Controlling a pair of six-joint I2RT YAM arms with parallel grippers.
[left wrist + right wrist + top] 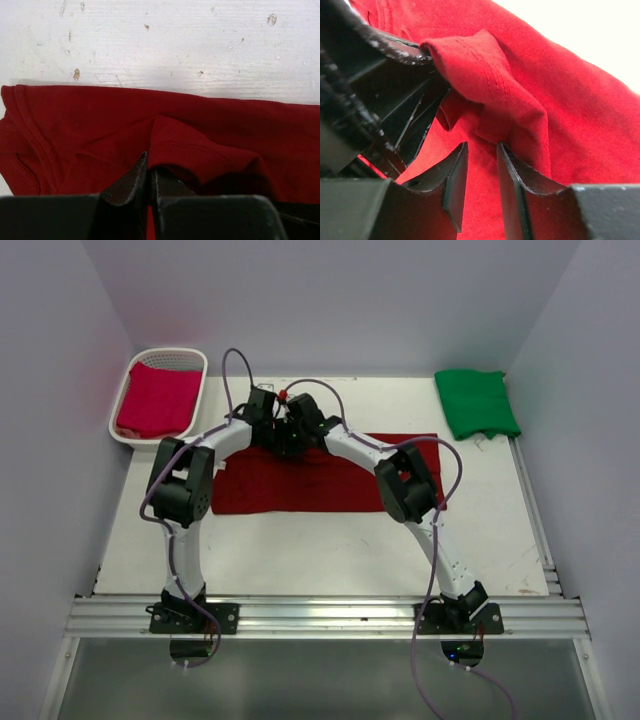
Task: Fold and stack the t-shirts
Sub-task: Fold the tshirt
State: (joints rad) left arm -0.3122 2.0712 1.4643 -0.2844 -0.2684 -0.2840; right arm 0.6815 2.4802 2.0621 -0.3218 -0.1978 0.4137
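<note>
The maroon t-shirt (225, 115) is soft matt cloth; the white table (165, 45) is scuffed.

You have three t-shirts to count: one maroon t-shirt (300, 490) at the centre, one green t-shirt (477, 403) at two o'clock and one crimson t-shirt (158, 400) at ten o'clock. There is one white basket (172, 357), also at ten o'clock. You have two grippers: one left gripper (150, 165) and one right gripper (482, 146).
</note>
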